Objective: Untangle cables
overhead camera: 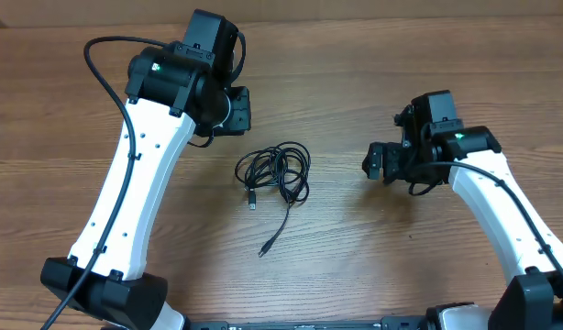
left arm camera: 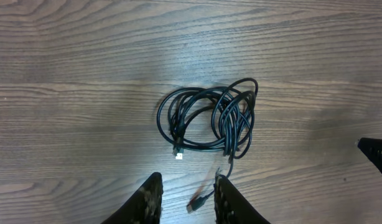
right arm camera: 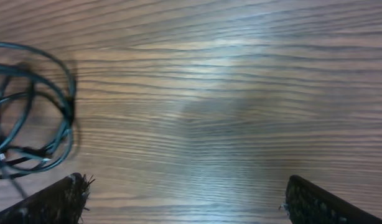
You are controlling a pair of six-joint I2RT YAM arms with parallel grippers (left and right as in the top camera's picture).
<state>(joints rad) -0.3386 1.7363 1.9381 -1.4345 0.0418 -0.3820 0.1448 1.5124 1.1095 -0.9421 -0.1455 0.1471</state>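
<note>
1. Two arms reach over the wooden table [overhead camera: 355,73], one on each side of the cables [overhead camera: 274,170].
2. The cables [left arm camera: 209,118] lie on the table as one loose, tangled coil of thin black cord, between both grippers and touching neither.
3. One tail leaves the coil toward the arm bases and ends in a small plug [overhead camera: 263,250].
4. The left gripper [left arm camera: 186,179] is beside the coil, with its fingers a little apart and gripping nothing.
5. The right gripper [right arm camera: 186,182] has its fingers wide apart. The cables [right arm camera: 29,124] show at the left edge of the right wrist view
</note>
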